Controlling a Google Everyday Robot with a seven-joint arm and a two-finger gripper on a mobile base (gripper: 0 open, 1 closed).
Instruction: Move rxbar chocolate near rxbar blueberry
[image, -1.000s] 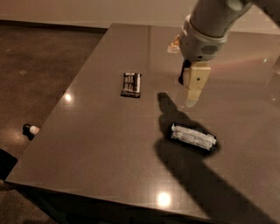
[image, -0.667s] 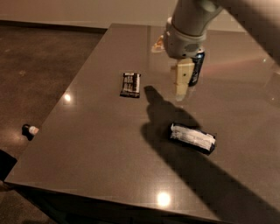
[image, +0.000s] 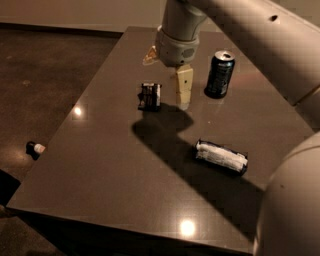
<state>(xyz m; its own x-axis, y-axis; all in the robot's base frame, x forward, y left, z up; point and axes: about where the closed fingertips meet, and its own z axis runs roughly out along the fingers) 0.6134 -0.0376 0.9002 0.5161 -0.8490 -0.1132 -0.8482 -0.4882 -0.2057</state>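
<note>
The gripper (image: 183, 98) is found to have been carried leftward across the surface (image: 100, 165) over the last second. It was previously placed over the right-hand part, in front of the soda can (image: 220, 74). It is now held just to the right of the rxbar chocolate (image: 150, 96), low over the surface and apart from the bar. Whether the jaws are spread or pressed together cannot be told from this view; nothing is seen to be pinched.

The rxbar chocolate is recorded lying flat at mid-surface towards the left, unmoved. The rxbar blueberry (image: 221, 157) is recorded lying flat towards the near right, well apart from it and also unmoved. The shift is judged to be an approach to the chocolate bar. No grasp is made yet, and the transfer itself is judged not to have begun.

The soda can is noted upright behind and to the right of the gripper, now fully exposed. It is set back from the line between the two bars, so little obstruction is expected from it, though the arm (image: 240, 30) passes close above it. A small dark object with a pale tip (image: 35, 148) is noted on the floor to the left, clear of the work. The stretch of surface between the bars is crossed only by the arm's shadow.
</note>
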